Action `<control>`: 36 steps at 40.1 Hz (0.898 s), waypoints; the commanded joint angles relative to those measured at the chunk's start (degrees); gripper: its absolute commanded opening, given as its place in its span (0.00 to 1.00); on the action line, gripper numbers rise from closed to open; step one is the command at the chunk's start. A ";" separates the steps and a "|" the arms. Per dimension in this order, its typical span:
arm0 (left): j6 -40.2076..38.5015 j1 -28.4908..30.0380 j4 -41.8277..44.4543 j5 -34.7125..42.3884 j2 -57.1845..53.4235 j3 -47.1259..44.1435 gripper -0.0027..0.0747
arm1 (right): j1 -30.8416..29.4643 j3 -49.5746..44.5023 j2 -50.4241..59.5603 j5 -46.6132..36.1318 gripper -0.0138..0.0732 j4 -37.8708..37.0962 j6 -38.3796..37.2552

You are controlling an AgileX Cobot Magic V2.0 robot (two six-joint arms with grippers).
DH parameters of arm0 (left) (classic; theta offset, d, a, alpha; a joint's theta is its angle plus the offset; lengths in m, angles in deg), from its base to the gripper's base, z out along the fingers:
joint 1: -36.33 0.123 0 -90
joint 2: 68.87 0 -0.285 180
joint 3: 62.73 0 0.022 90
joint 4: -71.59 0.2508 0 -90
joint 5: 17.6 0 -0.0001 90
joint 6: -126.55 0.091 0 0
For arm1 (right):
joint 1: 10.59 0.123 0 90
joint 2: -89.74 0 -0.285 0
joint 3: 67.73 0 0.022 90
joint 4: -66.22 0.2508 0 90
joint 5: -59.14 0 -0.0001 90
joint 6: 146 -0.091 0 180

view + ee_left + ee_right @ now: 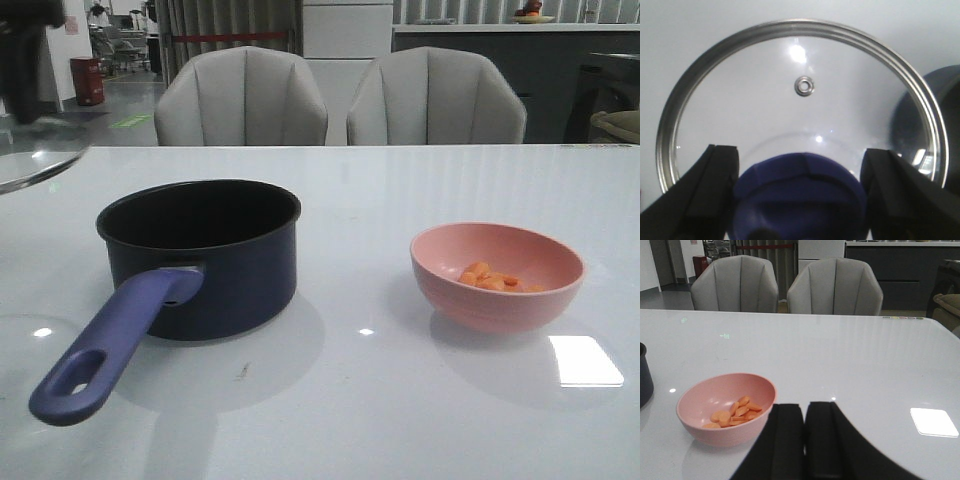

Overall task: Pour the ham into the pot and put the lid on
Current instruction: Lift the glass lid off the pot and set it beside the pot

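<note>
The dark navy pot stands left of centre, empty, its purple-blue handle pointing toward the front left. The ham lies in a pink bowl at the right. My left gripper is shut on the blue knob of the glass lid. It holds the lid in the air left of the pot, where its rim shows. My right gripper is shut and empty, just right of the bowl with the ham.
Two grey chairs stand behind the table's far edge. The pot's wall shows at the edge of the left wrist view and of the right wrist view. A bright light patch lies on the table.
</note>
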 commanded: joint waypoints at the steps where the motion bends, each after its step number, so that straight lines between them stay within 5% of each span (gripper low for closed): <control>1: 1.24 3.96 0.49 2.46 -4.97 -4.04 0.30 | 0.01 0.29 1.21 -4.62 0.33 -0.73 0.24; 17: 5.52 7.71 -1.70 19.34 -4.24 -19.08 0.30 | 0.01 0.29 1.21 -4.62 0.33 -0.73 0.24; 36: 10.89 7.71 -6.41 20.61 1.84 -19.22 0.32 | 0.01 0.29 1.21 -4.62 0.33 -0.73 0.24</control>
